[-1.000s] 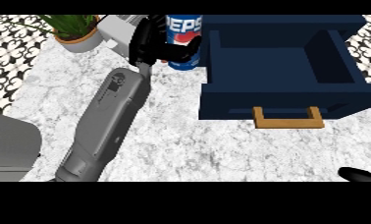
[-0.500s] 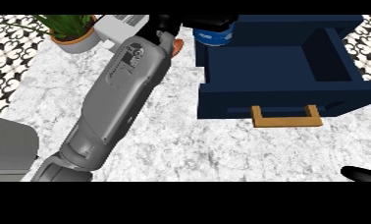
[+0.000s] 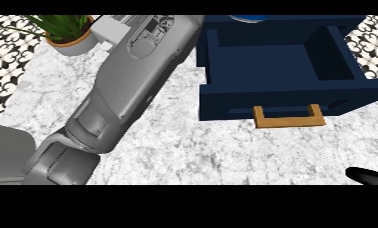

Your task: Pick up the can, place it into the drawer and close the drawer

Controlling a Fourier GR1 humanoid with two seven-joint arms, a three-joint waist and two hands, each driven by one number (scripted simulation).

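Lying btwn plant [image 3: 63, 27] & drawer [image 3: 280, 94]: L forearm [image 3: 125, 87]; can [image 3: 247, 18] at top; fingers unseen, can't tell.

No legible lettering on the can [image 3: 247, 18] or elsewhere

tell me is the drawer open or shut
Open. The drawer is pulled out toward the robot: its dark blue inside shows from above, with the handle at the front.

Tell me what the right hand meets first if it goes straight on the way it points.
Of the right hand only a dark tip shows, pointing left and slightly up the view. That line crosses bare counter, passes below the drawer handle, and probably reaches the left forearm first; height is unclear.
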